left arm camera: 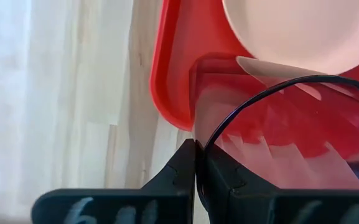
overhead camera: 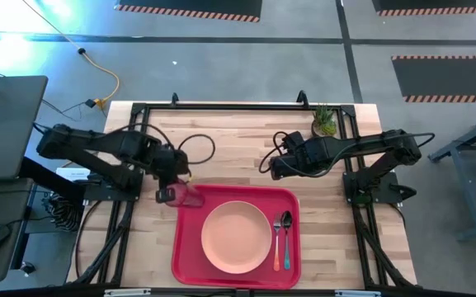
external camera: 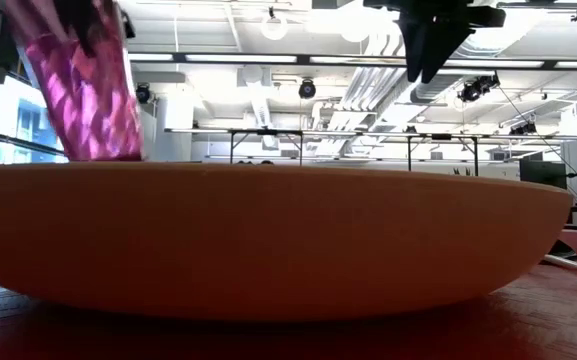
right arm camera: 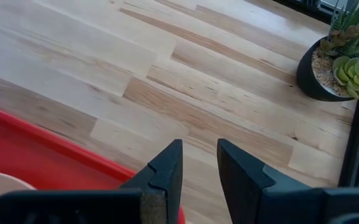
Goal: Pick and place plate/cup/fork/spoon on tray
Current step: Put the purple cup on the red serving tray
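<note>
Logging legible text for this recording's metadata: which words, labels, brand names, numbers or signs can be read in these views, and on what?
No text can be read in any view.
Faint pale marks on the left gripper's dark housing: too blurred to read.
White paper or label on the table's left edge under the left arm: too small to read.
The large red plastic tray, round peach-pink plate and translucent dark-red cup show no lettering.

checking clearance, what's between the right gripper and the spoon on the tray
Only bare table and the tray rim. In the high view the right gripper hangs over wood just beyond the tray's far edge, and the spoon lies inside, right of the plate.
</note>
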Controlling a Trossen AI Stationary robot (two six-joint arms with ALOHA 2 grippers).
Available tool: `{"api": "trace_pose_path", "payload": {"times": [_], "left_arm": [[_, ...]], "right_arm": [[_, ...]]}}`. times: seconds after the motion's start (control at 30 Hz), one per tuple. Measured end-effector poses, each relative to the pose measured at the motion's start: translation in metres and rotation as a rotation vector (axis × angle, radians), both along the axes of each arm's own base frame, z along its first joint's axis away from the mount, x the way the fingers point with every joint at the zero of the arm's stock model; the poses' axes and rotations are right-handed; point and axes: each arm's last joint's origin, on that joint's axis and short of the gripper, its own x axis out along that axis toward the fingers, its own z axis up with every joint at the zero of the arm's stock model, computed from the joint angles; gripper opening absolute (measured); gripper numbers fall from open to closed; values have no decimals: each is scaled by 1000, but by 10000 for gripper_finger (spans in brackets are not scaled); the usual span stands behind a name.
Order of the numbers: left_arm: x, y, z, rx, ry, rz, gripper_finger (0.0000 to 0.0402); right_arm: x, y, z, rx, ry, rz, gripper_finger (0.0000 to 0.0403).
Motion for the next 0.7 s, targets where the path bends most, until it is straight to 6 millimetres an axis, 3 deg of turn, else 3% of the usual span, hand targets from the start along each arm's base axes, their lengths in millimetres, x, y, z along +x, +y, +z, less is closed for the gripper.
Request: {"api": "trace_pose_path", "payload": {"times": [0.23,0.7], "left_arm": [[13,8,21,19,-15,-22,3],[56,0,-23,41,225,-146,5]], "right_arm": [[1,0,0,2,-9,0,91],[1,0,0,6,-13,0,91]]}}
